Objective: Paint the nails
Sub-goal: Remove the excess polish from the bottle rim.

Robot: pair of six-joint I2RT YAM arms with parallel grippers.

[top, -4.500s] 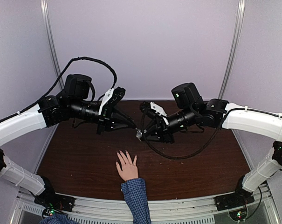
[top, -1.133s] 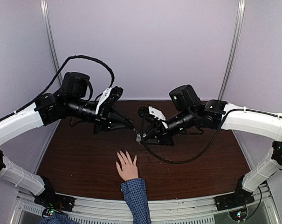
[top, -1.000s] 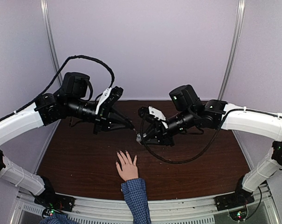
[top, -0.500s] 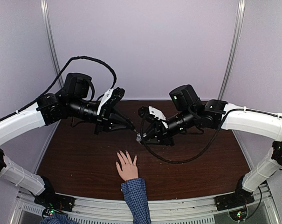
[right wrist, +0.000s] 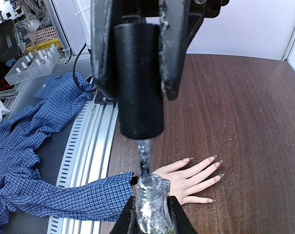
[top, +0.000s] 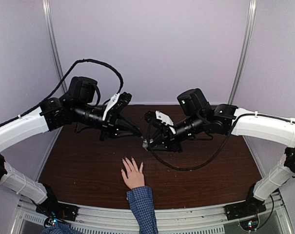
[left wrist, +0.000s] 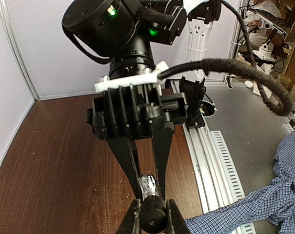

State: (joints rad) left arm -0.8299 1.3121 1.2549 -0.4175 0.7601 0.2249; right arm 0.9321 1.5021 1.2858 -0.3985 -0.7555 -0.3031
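My left gripper (top: 139, 133) has its jaws clenched on the black cap (right wrist: 139, 83). My right gripper (top: 146, 143) has its jaws gripping the polish bottle (right wrist: 150, 201), and the two meet above the bench (top: 84, 168). I see the nails (right wrist: 214, 157) on a spread hand (top: 133, 177) lying flat near the bench's near edge, apart from both.

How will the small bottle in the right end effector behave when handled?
The bottle looks like glossy glass: probably rigid, slippery and breakable. Small and narrow, it likely tips easily; its cap is lifted off, so it might spill.
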